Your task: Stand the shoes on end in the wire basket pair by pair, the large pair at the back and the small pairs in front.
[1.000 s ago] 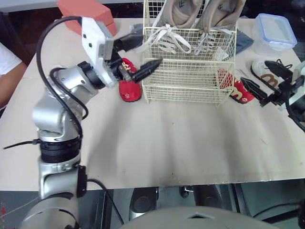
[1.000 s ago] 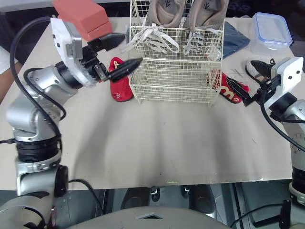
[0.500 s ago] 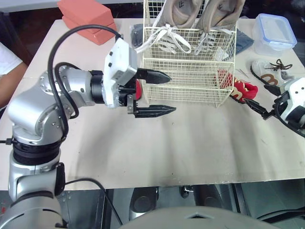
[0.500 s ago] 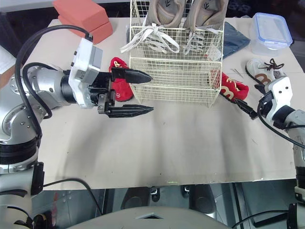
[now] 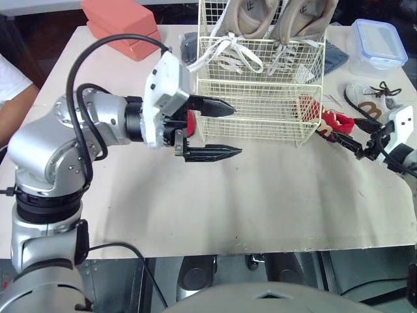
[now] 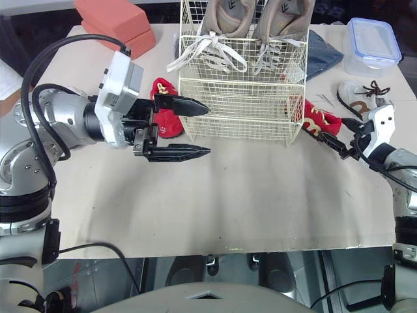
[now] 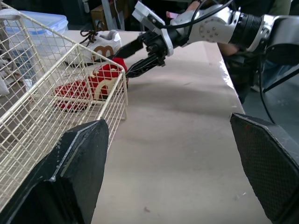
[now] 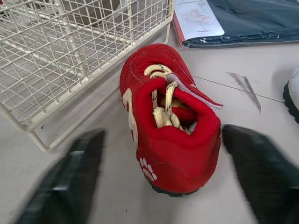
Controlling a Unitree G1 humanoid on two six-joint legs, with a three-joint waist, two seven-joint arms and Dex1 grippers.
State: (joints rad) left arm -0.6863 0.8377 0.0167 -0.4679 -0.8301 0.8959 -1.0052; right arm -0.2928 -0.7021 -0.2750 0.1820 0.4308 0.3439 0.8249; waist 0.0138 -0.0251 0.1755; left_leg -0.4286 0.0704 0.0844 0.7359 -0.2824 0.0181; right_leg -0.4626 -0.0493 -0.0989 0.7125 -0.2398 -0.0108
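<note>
The wire basket [image 5: 257,98] stands at the back centre of the table [image 5: 260,195]. It is stepped, with a tall rear section and a lower front section. The large beige sneakers [image 5: 280,16] stand on end in the rear section, side by side, with their laces hanging over the dividing wire wall.

The left gripper [image 6: 209,132] hovers at the basket's front left corner with its fingers spread wide and nothing between them. The upper finger lies against the line of the front wire wall and the lower finger is over bare table. The left red shoe [image 6: 171,124] lies just beside the basket's left wall, partly hidden behind this gripper.

The right red shoe [image 8: 168,126] lies on its sole close to the basket's front right corner, heel pointing away from the wire. The right gripper [image 5: 345,128] is set wide, one finger on either side of that heel. Contact cannot be determined.

A white shoe [image 5: 357,98] lies near the right table edge, behind the right gripper. A lidded plastic box [image 5: 378,45] sits in the far right corner.

The table in front of the basket, between the two grippers and out to the near edge, is bare.
</note>
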